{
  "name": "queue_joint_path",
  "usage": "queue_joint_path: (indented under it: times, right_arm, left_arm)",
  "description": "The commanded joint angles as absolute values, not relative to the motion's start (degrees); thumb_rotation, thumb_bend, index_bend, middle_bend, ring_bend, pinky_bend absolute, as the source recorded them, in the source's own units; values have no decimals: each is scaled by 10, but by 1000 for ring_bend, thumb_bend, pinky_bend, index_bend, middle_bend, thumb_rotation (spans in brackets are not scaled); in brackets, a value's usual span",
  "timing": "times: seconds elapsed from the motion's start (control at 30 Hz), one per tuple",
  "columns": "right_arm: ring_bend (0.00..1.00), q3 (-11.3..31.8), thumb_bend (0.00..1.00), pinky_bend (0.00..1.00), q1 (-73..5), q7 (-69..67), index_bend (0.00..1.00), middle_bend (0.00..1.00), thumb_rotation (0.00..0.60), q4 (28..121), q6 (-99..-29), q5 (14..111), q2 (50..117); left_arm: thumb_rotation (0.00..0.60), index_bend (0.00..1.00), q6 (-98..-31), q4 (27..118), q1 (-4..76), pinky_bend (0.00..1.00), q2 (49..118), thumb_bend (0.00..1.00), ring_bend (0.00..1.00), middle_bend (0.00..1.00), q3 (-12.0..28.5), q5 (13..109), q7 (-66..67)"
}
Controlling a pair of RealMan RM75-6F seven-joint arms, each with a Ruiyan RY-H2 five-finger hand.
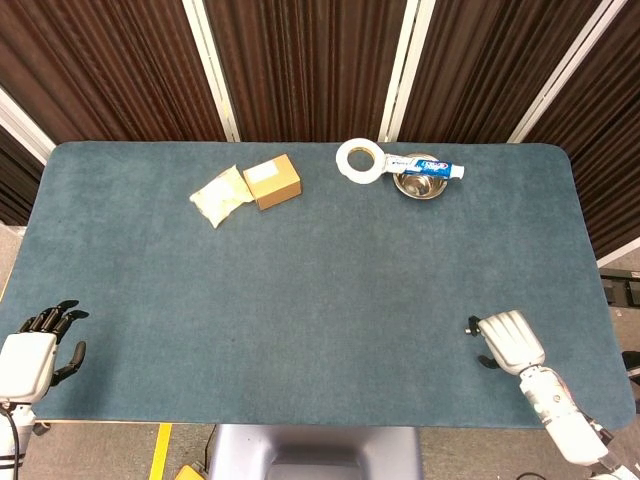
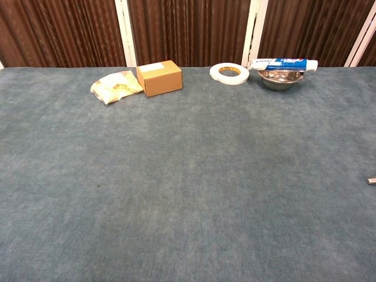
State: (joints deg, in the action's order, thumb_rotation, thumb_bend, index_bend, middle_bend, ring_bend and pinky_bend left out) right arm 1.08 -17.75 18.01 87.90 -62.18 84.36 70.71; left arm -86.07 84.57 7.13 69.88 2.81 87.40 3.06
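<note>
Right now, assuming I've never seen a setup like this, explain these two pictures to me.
This is a two-armed robot with mechanical hands. One picture looks down from its head, the other looks forward from its chest. On the blue table lie a yellowish packet, a cardboard box, a tape roll, and a toothpaste tube resting across a metal bowl. The left hand waits at the near edge, holding nothing. The right hand reaches over a small bolt; whether it grips it is unclear.

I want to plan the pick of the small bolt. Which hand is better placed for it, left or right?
Right. The right hand is over the bolt, partly hiding it from the head view. The left hand sits at the opposite table edge, far from it.
</note>
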Motion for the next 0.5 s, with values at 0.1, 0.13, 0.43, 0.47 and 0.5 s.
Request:
queue_joint_path:
  times: [0.1,0.13,0.43,0.47,0.5]
  right_arm:
    - [1000,16,332,988,-195,192,538,981,600,833,-606,835,735]
    - [1000,16,343,988,-197,193,527,981,600,828,-604,832,738]
    - [1000,19,376,988,-208,171,530,981,600,788,-592,816,767]
    - [1000,18,376,988,-210,170,533,981,600,783,-590,815,771]
    - [1000,18,375,988,-211,169,535,981,600,779,-589,815,774]
  left_arm:
    - [600,322,-860,845,71,363,699,452,246,206,28,874,29]
    - [600,322,-860,845,71,363,699,452,246,207,28,874,29]
    - [600,321,-860,845,71,363,699,452,246,211,27,874,29]
    - [600,321,-860,845,72,363,699,452,246,211,28,874,29]
    - [600,321,-861,845,72,363,699,451,246,211,28,874,29]
